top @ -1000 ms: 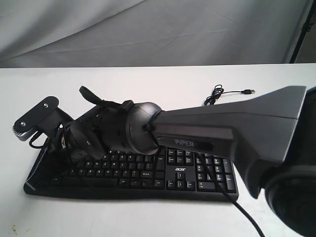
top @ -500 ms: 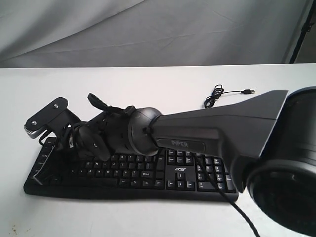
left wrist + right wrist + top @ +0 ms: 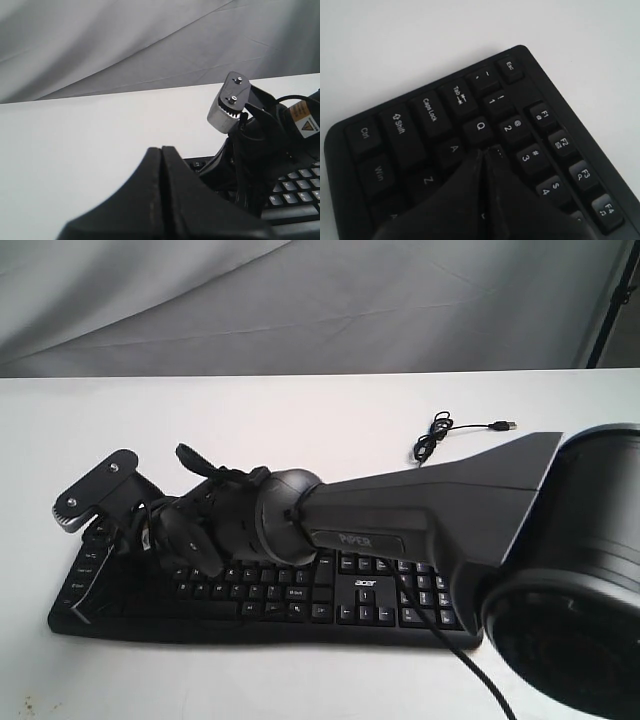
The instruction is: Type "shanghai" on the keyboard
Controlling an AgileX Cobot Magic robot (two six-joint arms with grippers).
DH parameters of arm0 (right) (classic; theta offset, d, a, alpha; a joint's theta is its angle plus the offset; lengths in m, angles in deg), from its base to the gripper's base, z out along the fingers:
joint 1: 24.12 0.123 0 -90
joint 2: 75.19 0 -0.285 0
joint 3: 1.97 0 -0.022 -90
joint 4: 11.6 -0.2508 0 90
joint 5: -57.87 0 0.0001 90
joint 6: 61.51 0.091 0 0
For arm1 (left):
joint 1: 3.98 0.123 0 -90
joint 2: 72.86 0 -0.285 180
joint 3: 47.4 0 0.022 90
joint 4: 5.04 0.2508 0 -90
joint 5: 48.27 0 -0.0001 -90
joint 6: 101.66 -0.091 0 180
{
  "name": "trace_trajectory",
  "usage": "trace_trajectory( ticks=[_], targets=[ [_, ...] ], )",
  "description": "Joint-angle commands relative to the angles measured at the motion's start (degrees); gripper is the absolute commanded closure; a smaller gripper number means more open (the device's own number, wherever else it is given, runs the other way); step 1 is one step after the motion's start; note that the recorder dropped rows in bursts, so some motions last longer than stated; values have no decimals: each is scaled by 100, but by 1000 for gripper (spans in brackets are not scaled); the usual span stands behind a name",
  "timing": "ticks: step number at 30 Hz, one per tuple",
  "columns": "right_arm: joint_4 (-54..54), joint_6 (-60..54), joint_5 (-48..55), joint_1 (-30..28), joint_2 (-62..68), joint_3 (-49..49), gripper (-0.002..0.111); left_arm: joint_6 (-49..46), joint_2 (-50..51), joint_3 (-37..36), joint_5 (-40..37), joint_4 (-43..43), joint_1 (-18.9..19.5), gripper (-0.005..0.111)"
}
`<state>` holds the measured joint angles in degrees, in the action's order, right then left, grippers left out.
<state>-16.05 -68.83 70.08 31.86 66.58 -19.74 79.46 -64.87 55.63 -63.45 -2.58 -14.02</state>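
The black keyboard (image 3: 380,605) lies along the front of the white table, acer logo toward its right. My right arm (image 3: 430,505) reaches across it to its left end. In the right wrist view my right gripper (image 3: 485,151) is shut, empty, with its tip down among the keys (image 3: 454,148) just beside A and below Q; whether it presses one I cannot tell. My left gripper (image 3: 161,150) is shut with nothing in it, held off the keyboard's (image 3: 295,182) left end. It does not show in the exterior view.
The keyboard's thin USB cable (image 3: 440,430) lies coiled on the table behind its right part. The right arm's silver wrist camera (image 3: 95,490) juts over the keyboard's left end. A grey cloth (image 3: 300,300) hangs behind the table.
My right arm has shifted slightly to the right and sunk lower, bringing its shut gripper down onto the left letter keys. The keyboard has stayed in place.
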Motion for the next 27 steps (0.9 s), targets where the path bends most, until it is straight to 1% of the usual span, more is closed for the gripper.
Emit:
trace_trajectory(
  ticks=[1,23,27],
  targets=[
    [58,-34,-127,-1,-27,-46,108,16,-20,-25,33,27,-32,107],
    [106,-34,-80,73,36,-46,108,16,-20,-25,33,27,-32,107],
    [106,-34,102,73,36,-46,108,16,-20,-25,33,27,-32,107]
  ],
)
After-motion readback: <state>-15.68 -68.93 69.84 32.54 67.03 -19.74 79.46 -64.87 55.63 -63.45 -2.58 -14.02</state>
